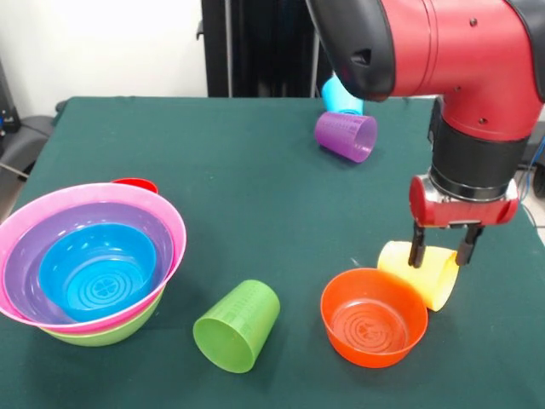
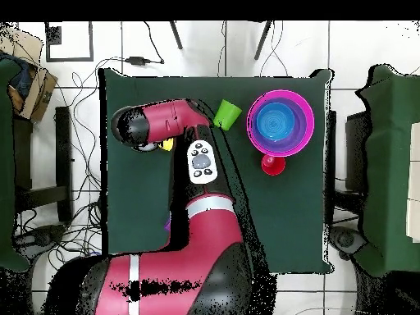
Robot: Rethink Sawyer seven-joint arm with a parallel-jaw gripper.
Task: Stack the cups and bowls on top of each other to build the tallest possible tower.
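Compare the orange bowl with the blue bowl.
The orange bowl sits alone on the table; the blue bowl is nested inside the purple bowl in the stack. The orange one lies beside the yellow cup; the blue one doesn't. Both are upright, small, with ringed bottoms.

Robotics laboratory: a green-covered table (image 2: 139,230) on a white tiled floor (image 2: 373,45), loose cables (image 2: 82,82) trailing around it, cardboard box (image 2: 33,90) beside, robot arm (image 2: 205,238) mounted alongside.

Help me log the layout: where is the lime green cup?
In the front view the lime green cup lies on its side near the picture's bottom edge, between the nested bowls and the orange bowl.
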